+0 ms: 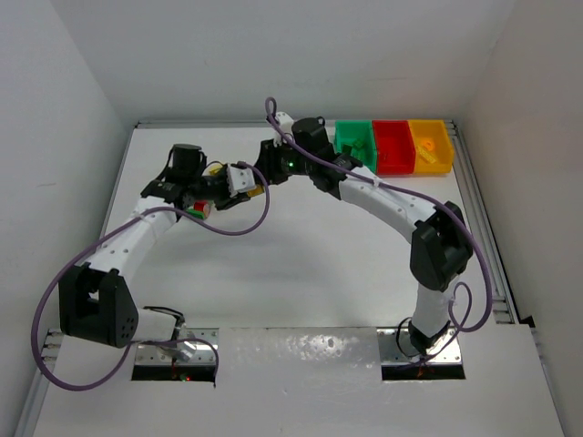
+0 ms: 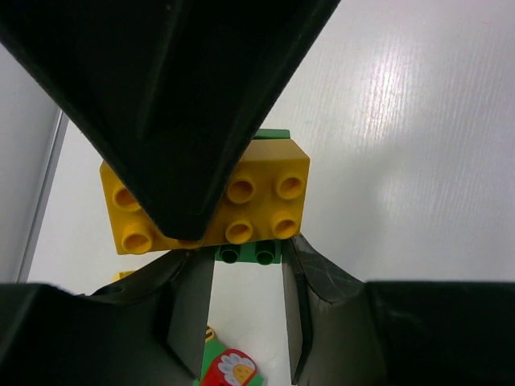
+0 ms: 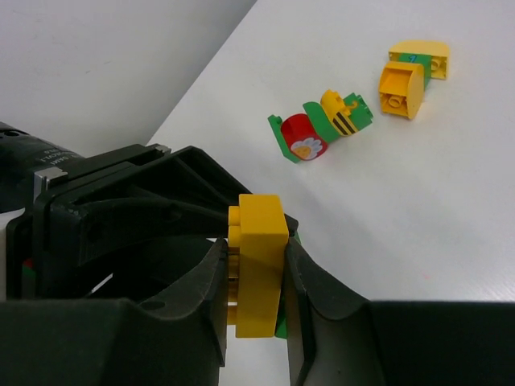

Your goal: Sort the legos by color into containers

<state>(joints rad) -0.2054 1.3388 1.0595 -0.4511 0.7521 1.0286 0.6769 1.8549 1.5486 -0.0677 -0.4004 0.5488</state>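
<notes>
**Two grippers on one stack: a yellow brick and a green brick locked together, left of mid-table!**

The right gripper [image 3: 256,277] has its fingers clamped on the flanks of the yellow brick [image 3: 259,225]. The left gripper [image 2: 247,322] pinches the green brick [image 2: 247,256] stuck to it. The stack sits well apart from the green bin [image 1: 351,130], red bin [image 1: 393,128] and yellow bin [image 1: 444,141] at the far right corner. Best play, I'd say: squeeze firmly on both sides and peel with a tilt rather than a straight tug. That way neither brick should pop loose among the flower brick [image 3: 299,138] and its neighbours.
</notes>
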